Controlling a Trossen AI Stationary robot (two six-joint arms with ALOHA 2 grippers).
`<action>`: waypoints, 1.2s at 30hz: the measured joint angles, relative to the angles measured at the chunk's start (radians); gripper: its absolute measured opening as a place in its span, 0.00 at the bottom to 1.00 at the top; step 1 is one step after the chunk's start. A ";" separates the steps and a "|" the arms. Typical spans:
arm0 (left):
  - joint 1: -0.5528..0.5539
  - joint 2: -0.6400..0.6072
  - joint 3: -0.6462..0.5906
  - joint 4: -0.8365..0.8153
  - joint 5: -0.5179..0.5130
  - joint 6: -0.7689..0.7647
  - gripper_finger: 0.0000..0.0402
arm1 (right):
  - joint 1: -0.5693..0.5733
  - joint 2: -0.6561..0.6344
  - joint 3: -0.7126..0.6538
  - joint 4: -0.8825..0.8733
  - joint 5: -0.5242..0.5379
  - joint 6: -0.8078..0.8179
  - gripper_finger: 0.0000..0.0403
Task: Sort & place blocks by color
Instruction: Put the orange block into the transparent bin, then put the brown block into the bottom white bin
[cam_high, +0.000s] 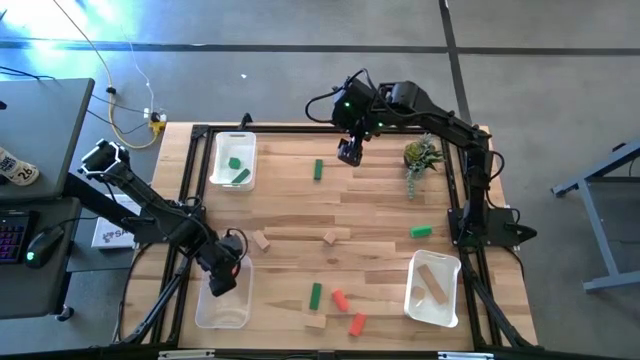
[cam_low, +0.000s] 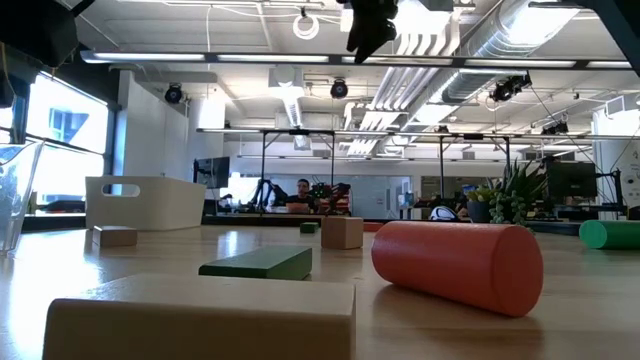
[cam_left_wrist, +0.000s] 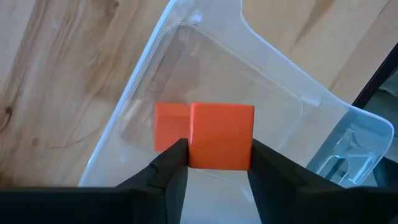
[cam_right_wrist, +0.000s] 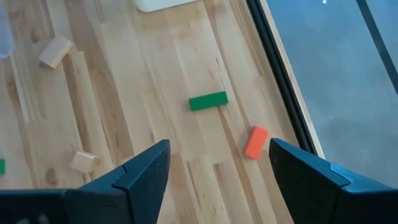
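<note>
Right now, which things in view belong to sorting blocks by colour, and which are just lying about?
Belongs:
red block between left gripper jaws
clear tray under it
green blocks
tan blocks

Lying about:
small plant
keyboard
mouse

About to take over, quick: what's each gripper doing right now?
Left gripper: over the clear tray, fingers on a red block; grip or release cannot be told.
Right gripper: open, empty, above the table.

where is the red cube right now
The red cube sits between the fingers of the left end effector, above the clear tray at the table's near-left corner in the high view.
</note>
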 joint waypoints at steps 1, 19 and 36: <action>0.001 0.000 0.000 -0.001 0.000 0.000 0.35 | 0.000 0.000 0.000 0.000 0.000 -0.002 0.65; 0.080 -0.020 0.000 -0.002 0.024 0.042 0.53 | -0.022 0.000 0.000 -0.040 0.000 -0.002 0.65; 0.322 -0.213 0.001 -0.001 -0.227 0.318 0.53 | -0.019 0.000 0.000 -0.111 -0.003 0.167 0.65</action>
